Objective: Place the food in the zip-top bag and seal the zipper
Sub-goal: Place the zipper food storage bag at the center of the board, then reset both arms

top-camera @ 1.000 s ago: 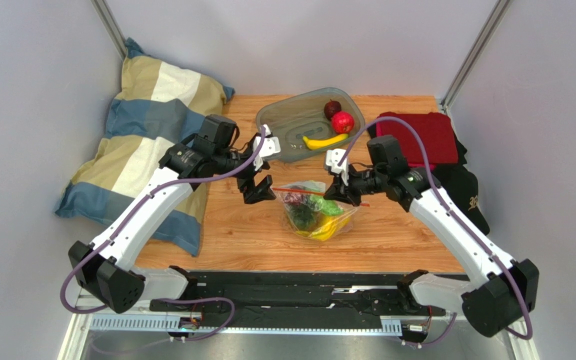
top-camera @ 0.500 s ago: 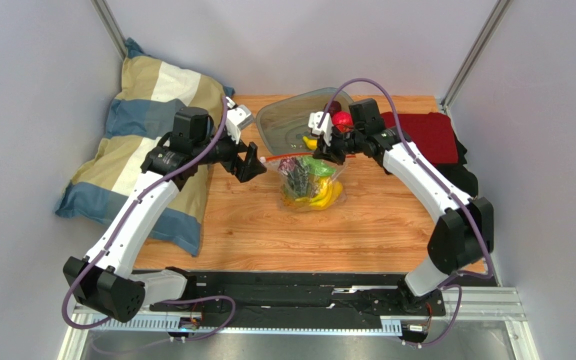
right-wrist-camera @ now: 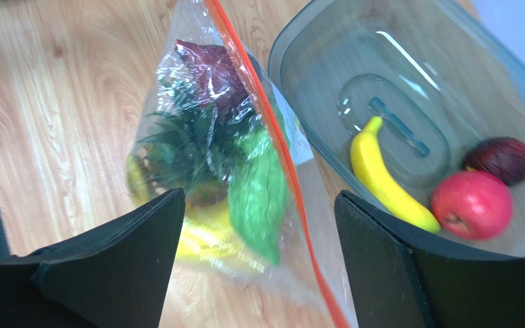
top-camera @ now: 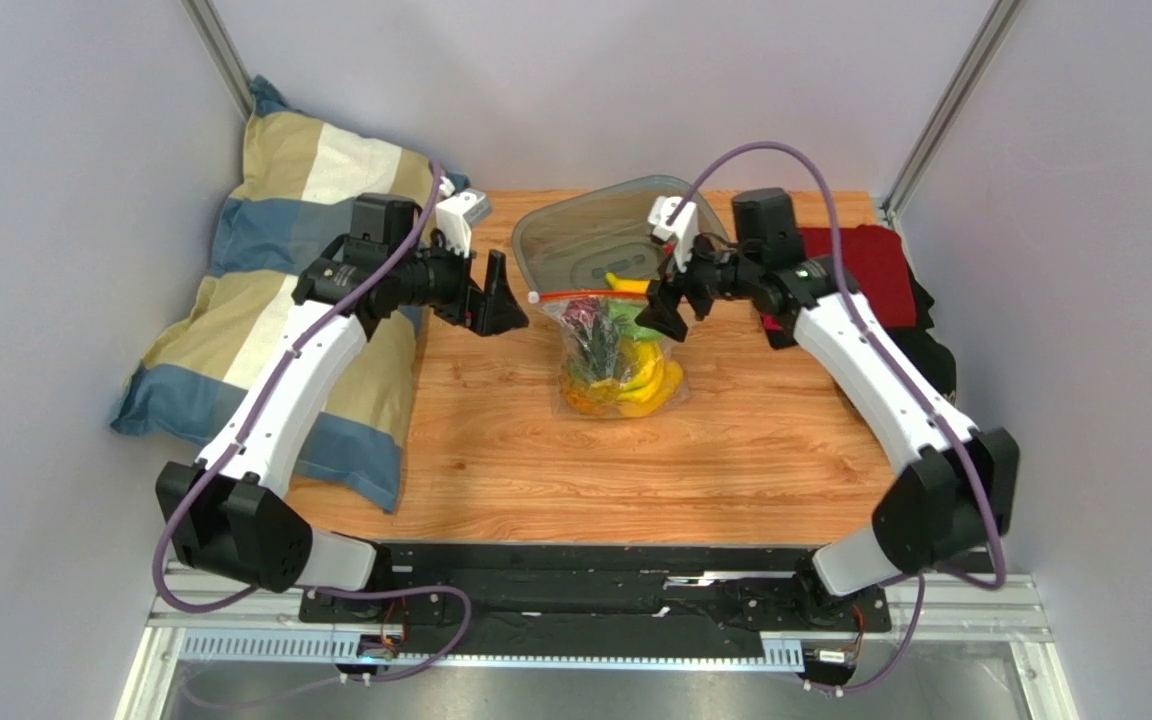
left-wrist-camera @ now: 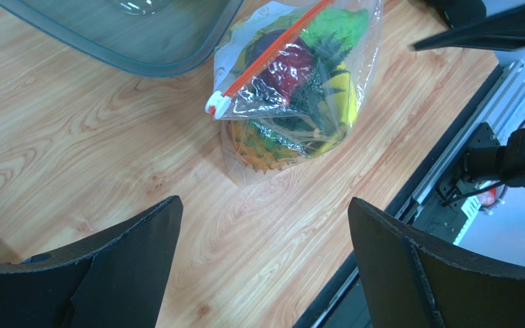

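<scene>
While 3 fruits (right-wrist-camera: 385, 174) occupy the tray (right-wrist-camera: 327, 68), bag (right-wrist-camera: 210, 157) bulges.

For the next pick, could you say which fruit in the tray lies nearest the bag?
The yellow banana; the red apple and dark purple fruit sit beyond it.

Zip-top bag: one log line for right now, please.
zip-top bag: on table, food inside, ungripped | tray: holds banana, apple, dark fruit | left gripper: open | right gripper: open

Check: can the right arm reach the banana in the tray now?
Probably yes. The banana lies uncovered in the open tray, close to the right gripper, whose jaws stand open and empty; the apple sits near it.
</scene>
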`<action>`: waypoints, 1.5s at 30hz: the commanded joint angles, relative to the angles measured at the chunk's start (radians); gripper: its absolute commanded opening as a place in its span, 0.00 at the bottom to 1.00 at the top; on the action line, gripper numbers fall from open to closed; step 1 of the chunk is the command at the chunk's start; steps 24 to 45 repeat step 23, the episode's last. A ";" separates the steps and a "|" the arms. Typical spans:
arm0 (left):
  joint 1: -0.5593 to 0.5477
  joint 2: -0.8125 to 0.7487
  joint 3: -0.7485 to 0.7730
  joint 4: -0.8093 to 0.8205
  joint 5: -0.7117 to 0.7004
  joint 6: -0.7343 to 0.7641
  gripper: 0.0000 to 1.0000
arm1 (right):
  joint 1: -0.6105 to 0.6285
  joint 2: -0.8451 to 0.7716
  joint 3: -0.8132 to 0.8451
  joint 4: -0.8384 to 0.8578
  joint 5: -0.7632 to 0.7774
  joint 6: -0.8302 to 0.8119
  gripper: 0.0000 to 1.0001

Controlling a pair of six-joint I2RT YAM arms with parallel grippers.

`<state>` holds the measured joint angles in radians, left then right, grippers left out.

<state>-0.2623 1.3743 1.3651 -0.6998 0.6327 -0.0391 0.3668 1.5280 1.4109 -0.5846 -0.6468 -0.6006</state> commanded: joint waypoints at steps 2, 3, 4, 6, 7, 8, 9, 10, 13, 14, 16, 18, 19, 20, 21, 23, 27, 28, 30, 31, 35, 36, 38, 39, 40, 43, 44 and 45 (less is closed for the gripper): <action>0.009 0.066 0.228 -0.153 -0.011 -0.006 0.99 | -0.077 -0.218 -0.046 0.049 0.012 0.243 0.90; 0.009 0.087 0.262 -0.185 -0.034 0.028 0.99 | -0.098 -0.238 -0.056 0.045 0.010 0.275 0.91; 0.012 0.115 0.290 -0.235 -0.042 0.037 0.99 | -0.141 -0.285 -0.072 0.042 0.006 0.297 0.91; 0.026 0.129 0.328 -0.262 -0.044 0.074 0.99 | -0.179 -0.331 -0.130 0.023 0.012 0.341 0.92; 0.034 0.124 0.325 -0.259 -0.045 0.076 0.99 | -0.221 -0.380 -0.154 0.020 0.028 0.357 0.93; 0.041 0.117 0.300 -0.248 -0.051 0.074 0.99 | -0.242 -0.403 -0.208 0.017 0.035 0.393 0.93; 0.047 0.109 0.281 -0.239 -0.066 0.073 0.99 | -0.267 -0.426 -0.234 0.008 0.036 0.410 0.93; 0.054 0.088 0.234 -0.212 -0.067 0.074 0.99 | -0.313 -0.448 -0.259 0.002 0.036 0.429 0.93; 0.080 0.063 0.139 -0.172 -0.074 0.076 0.99 | -0.403 -0.518 -0.374 -0.032 0.033 0.481 0.93; 0.084 0.059 0.117 -0.162 -0.080 0.077 0.99 | -0.419 -0.552 -0.401 -0.043 0.033 0.486 0.93; 0.094 0.040 0.053 -0.141 -0.106 0.094 0.99 | -0.446 -0.583 -0.484 -0.046 0.053 0.496 0.93; 0.095 0.029 0.016 -0.133 -0.123 0.107 0.99 | -0.454 -0.621 -0.544 -0.047 0.065 0.493 0.93; 0.097 0.014 -0.013 -0.133 -0.125 0.113 0.99 | -0.454 -0.629 -0.556 -0.046 0.087 0.493 0.93; 0.097 0.005 -0.029 -0.126 -0.129 0.114 0.99 | -0.454 -0.634 -0.567 -0.050 0.094 0.495 0.93; 0.097 -0.006 -0.043 -0.118 -0.130 0.117 0.99 | -0.454 -0.635 -0.575 -0.052 0.099 0.501 0.93; 0.097 -0.021 -0.055 -0.118 -0.126 0.119 0.99 | -0.454 -0.626 -0.576 -0.057 0.110 0.509 0.93; 0.097 -0.021 -0.055 -0.118 -0.126 0.119 0.99 | -0.454 -0.626 -0.576 -0.057 0.110 0.509 0.93; 0.097 -0.021 -0.055 -0.118 -0.126 0.119 0.99 | -0.454 -0.626 -0.576 -0.057 0.110 0.509 0.93; 0.097 -0.021 -0.055 -0.118 -0.126 0.119 0.99 | -0.454 -0.626 -0.576 -0.057 0.110 0.509 0.93; 0.097 -0.021 -0.055 -0.118 -0.126 0.119 0.99 | -0.454 -0.626 -0.576 -0.057 0.110 0.509 0.93; 0.097 -0.021 -0.055 -0.118 -0.126 0.119 0.99 | -0.454 -0.626 -0.576 -0.057 0.110 0.509 0.93; 0.097 -0.021 -0.055 -0.118 -0.126 0.119 0.99 | -0.454 -0.626 -0.576 -0.057 0.110 0.509 0.93; 0.097 -0.021 -0.055 -0.118 -0.126 0.119 0.99 | -0.454 -0.626 -0.576 -0.057 0.110 0.509 0.93; 0.097 -0.021 -0.055 -0.118 -0.126 0.119 0.99 | -0.454 -0.626 -0.576 -0.057 0.110 0.509 0.93; 0.097 -0.021 -0.055 -0.118 -0.126 0.119 0.99 | -0.454 -0.626 -0.576 -0.057 0.110 0.509 0.93; 0.097 -0.021 -0.055 -0.118 -0.126 0.119 0.99 | -0.454 -0.626 -0.576 -0.057 0.110 0.509 0.93; 0.097 -0.021 -0.055 -0.118 -0.126 0.119 0.99 | -0.454 -0.626 -0.576 -0.057 0.110 0.509 0.93; 0.097 -0.021 -0.055 -0.118 -0.126 0.119 0.99 | -0.454 -0.626 -0.576 -0.057 0.110 0.509 0.93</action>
